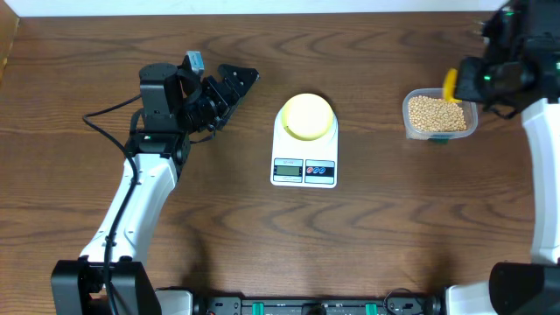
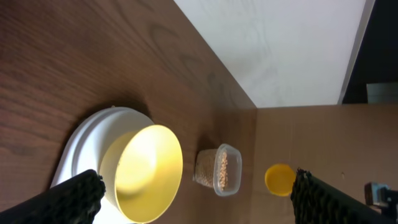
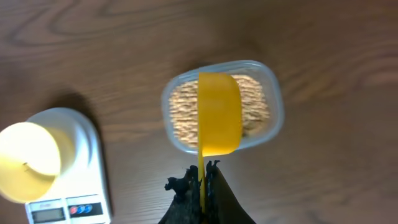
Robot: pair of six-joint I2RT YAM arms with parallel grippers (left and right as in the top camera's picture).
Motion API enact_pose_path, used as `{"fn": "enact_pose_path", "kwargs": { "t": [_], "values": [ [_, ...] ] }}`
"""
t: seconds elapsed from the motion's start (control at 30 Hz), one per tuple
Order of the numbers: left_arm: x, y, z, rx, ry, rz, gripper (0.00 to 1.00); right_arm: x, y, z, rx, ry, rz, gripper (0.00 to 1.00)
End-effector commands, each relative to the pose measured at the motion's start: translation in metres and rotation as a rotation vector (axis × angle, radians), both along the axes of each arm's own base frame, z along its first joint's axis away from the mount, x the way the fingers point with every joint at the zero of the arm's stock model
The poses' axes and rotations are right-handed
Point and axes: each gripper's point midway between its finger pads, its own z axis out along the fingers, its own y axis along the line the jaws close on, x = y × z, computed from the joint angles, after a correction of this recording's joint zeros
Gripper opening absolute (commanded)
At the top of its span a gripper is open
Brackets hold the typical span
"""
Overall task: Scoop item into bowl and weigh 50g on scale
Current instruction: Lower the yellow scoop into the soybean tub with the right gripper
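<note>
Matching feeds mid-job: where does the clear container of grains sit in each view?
Overhead: clear container at right edge, right of the scale, partly under the yellow scoop.
Left wrist: container lower centre, beyond the bowl.
Right wrist: container centre, beneath the scoop.
Shared landmark: the pale-yellow bowl on the scale.

Yellow scoop (image 3: pixel 219 115), handle nipped between the right jaws, cup straight out ahead of them. Clear container (image 3: pixel 222 106) under that cup, just ahead of the right jaws; well ahead of the left jaws, in line with the gap between them. Wood-grain table (image 1: pixel 367 236) below both. White wall (image 2: pixel 280 43) far beyond the left jaws, past the table edge.
</note>
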Motion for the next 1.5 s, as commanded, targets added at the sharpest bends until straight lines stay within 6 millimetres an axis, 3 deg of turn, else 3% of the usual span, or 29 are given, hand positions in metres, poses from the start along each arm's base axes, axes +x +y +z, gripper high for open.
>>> {"fn": "enact_pose_path", "kwargs": {
  "t": [0.0, 0.2, 0.5, 0.87, 1.17, 1.33, 1.47],
  "values": [
    [0.003, 0.001, 0.012, 0.02, -0.044, -0.002, 0.98, 0.001, -0.022, 0.007, -0.028, -0.018, -0.013, 0.01],
    [0.003, 0.001, 0.012, 0.02, -0.044, -0.002, 0.98, 0.002, -0.036, -0.014, -0.037, 0.05, -0.012, 0.01],
    [0.003, 0.001, 0.012, 0.02, -0.044, -0.002, 0.98, 0.022, -0.04, -0.075, -0.048, 0.19, 0.071, 0.01],
    [0.003, 0.001, 0.012, 0.02, -0.044, -0.002, 0.98, 0.037, -0.025, -0.135, 0.007, 0.295, 0.18, 0.01],
    [0.003, 0.001, 0.012, 0.02, -0.044, -0.002, 0.97, 0.051, -0.031, -0.166, -0.012, 0.318, 0.172, 0.01],
    [0.003, 0.001, 0.012, 0.02, -0.044, -0.002, 0.98, 0.053, -0.051, -0.167, -0.117, 0.324, 0.131, 0.01],
    [0.003, 0.001, 0.012, 0.02, -0.044, -0.002, 0.98, 0.053, -0.052, -0.167, -0.12, 0.327, 0.131, 0.01]
  ]
}}
